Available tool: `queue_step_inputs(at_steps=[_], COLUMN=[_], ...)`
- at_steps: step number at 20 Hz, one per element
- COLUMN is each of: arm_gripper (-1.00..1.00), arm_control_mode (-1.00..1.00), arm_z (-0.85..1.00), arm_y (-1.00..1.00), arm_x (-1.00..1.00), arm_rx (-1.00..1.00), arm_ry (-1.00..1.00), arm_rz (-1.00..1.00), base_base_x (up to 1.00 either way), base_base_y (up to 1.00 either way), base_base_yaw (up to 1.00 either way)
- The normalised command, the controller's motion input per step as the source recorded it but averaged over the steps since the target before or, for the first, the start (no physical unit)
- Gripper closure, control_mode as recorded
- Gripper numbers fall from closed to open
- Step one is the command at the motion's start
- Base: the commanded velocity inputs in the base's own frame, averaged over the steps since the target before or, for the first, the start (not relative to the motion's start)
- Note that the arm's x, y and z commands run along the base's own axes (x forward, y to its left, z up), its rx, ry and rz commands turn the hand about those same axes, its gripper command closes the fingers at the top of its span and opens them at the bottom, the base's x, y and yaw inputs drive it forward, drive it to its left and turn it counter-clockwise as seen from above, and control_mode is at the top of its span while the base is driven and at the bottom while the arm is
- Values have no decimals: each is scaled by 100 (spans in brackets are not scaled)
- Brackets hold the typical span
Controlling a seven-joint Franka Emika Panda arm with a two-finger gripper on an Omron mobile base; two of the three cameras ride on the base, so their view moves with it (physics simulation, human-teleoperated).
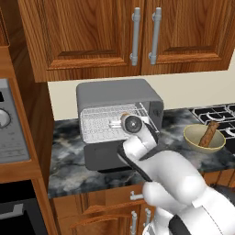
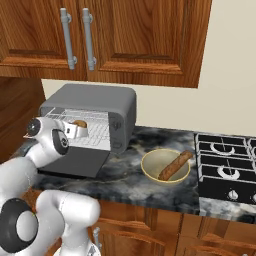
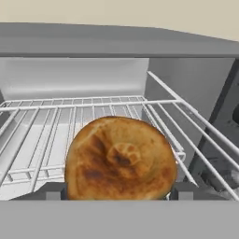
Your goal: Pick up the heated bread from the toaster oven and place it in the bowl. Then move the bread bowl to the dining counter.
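My two-finger gripper (image 3: 116,193) is clamped on the round toasted brown bread (image 3: 120,159), at the mouth of the grey boxy toaster oven (image 1: 117,98). I'd withdraw level, clear the silver wire rack (image 3: 56,126), then swing to the olive-yellow bowl (image 2: 152,162).

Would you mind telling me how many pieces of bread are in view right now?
2. A round toasted bun sits at the toaster oven's open front, between the fingers of the hand. A long brown piece lies in the bowl on the counter.
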Motion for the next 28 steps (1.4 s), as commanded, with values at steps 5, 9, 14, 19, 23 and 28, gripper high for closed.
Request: queue_step_inputs(at_steps=[5,9,14,19,23,28], arm_gripper=[100,100,100,100,100,100], arm_control_mode=[-100,-100,-100,-100,-100,-100], arm_z=[66,99,97,58,13,-2], arm_y=[0,-19,-68,-100,-100,-100], arm_x=[-99,-92,-90,-67,-35,-6], arm_rx=[0,2,11,19,23,17], arm_ry=[0,5,14,14,12,9], arm_rz=[-19,-26,-28,-18,-9,-3], base_base_x=[0,0,0,0,0,0], base_base_y=[0,0,0,0,0,0], base_base_yaw=[0,0,0,0,0,0])
